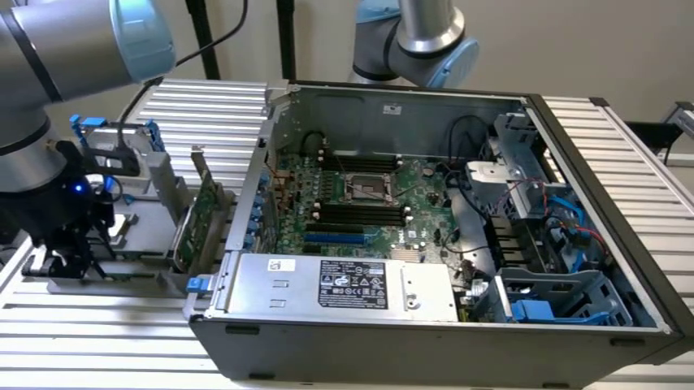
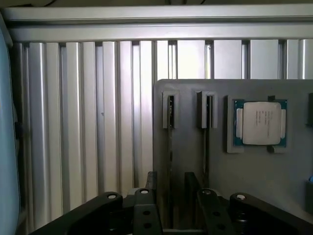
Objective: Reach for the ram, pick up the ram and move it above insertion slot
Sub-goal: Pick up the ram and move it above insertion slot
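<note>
Wrist view: jaws open, straddling the edge-on ram (image 2: 170, 152) in its grey holder (image 2: 222, 171), clear gaps either side; a second stick (image 2: 208, 147) stands just outside one jaw.

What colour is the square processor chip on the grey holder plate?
The processor chip has a silver lid with a blue-green border; the wrist view shows it best.

One processor (image 2: 259, 122), one computer case (image 1: 434, 345)
</note>
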`<control>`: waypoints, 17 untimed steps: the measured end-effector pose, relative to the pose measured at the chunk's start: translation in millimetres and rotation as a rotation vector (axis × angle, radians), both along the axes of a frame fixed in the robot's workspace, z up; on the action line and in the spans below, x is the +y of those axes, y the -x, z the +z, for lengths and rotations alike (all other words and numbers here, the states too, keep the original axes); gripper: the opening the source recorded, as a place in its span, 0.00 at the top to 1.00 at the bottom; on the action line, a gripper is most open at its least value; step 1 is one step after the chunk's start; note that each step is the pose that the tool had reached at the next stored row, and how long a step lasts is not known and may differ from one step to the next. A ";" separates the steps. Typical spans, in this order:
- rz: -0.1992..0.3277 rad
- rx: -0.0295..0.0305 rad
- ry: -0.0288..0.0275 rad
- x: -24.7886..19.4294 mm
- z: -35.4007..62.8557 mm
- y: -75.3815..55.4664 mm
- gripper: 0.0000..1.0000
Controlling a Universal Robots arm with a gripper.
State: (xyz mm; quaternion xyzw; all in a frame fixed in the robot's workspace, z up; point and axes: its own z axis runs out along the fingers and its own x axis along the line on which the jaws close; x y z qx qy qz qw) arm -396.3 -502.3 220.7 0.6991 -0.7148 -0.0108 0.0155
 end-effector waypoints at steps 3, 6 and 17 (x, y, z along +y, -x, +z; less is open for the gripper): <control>0.001 -0.0001 0.0000 0.0 -5.6 -0.3 0.64; 0.003 0.0000 0.0000 0.0 -10.9 -0.4 0.64; 0.015 -0.0003 -0.0193 0.0 -21.5 -0.8 0.64</control>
